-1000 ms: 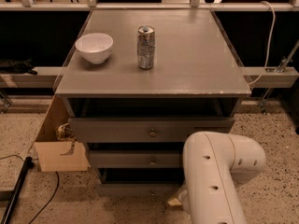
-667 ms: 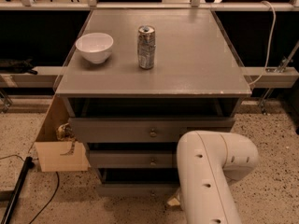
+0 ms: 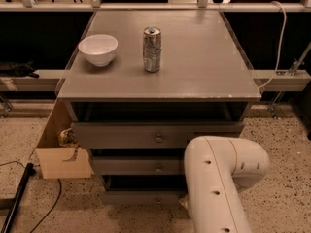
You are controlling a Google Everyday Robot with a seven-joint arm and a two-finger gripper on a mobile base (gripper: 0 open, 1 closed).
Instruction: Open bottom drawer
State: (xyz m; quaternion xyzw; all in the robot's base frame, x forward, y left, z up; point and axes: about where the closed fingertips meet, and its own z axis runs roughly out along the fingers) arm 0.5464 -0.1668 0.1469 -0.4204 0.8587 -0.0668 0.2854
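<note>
The grey desk (image 3: 194,76) with its 3 drawers fills the middle. The white arm (image 3: 218,188) stands before its lower right corner and hides that end of the lower 2 fronts. The bottom drawer (image 3: 138,197) lies just left of the gripper (image 3: 183,202), low against the speckled floor (image 3: 282,178), and looks shut beneath the middle drawer (image 3: 136,165). Only a sliver of the gripper shows past the arm's edge, close to the drawer's right part. Whether it is spread or closed, I cannot tell.

The step in hand looks like the reach for the handle, with no pull begun yet. The next move likely calls for:
- shifting left to the knob at the front's centre, which is too dim to place surely;
- closing on the knob;
- drawing straight back, away from the desk.

The floor on the near side of the gripper is bare, so the drawer has room to slide out. The middle front's lower edge, just above, leaves a tight gap to work in. Well to the left, a cardboard box (image 3: 63,161) leans by the desk's side, and a black cable (image 3: 17,198) lies farther left. Neither is in the drawer's path. High above, a white bowl (image 3: 98,48) and a can (image 3: 152,49) stand on top. A jerky pull could shake them.
</note>
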